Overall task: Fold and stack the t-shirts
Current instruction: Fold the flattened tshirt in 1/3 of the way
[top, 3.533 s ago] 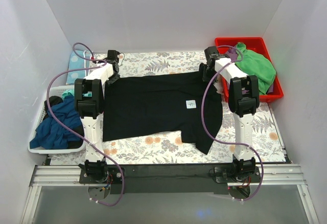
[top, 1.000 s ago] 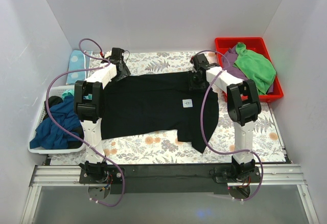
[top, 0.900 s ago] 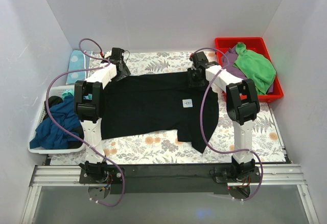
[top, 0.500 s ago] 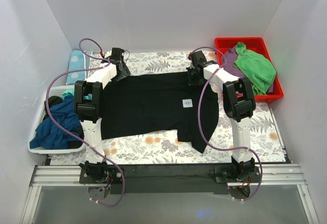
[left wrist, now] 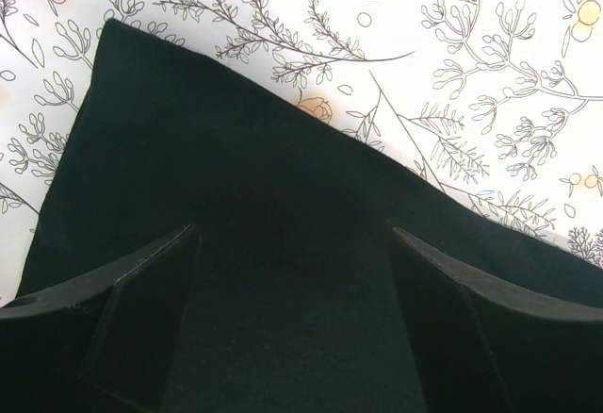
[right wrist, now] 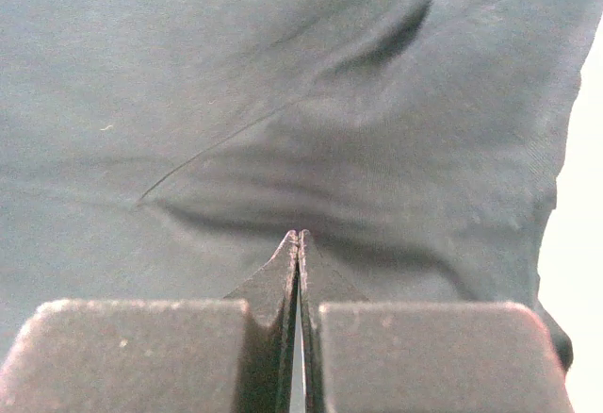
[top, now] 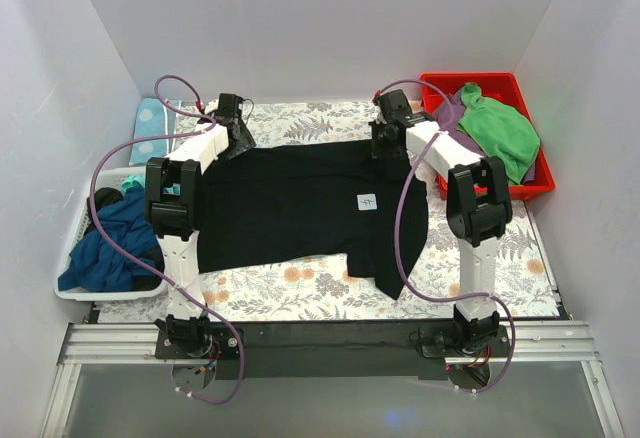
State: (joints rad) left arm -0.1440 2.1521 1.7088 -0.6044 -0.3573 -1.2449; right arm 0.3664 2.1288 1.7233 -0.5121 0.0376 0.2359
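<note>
A large black t-shirt (top: 300, 203) with a small white square label (top: 368, 201) lies spread flat on the flowered table. My left gripper (top: 238, 140) hovers open over its far left corner (left wrist: 188, 149), and only dark cloth lies between the two fingers (left wrist: 141, 305). My right gripper (top: 386, 144) is at the shirt's far right edge. In the right wrist view its jaws (right wrist: 298, 237) are pressed together above the black cloth (right wrist: 377, 149), with nothing between them. A dark blue t-shirt (top: 110, 243) lies in the left basket.
A white basket (top: 72, 293) at the left edge holds the blue shirt and a bit of teal cloth (top: 133, 186). A red bin (top: 535, 190) at the far right holds green (top: 500, 128) and purple clothes. A light blue folded cloth (top: 152, 123) lies far left.
My right gripper has shut at the shirt's far right edge and risen slightly. The left arm has stayed still for the last second. Earlier, both grippers moved inward along the far edge.
</note>
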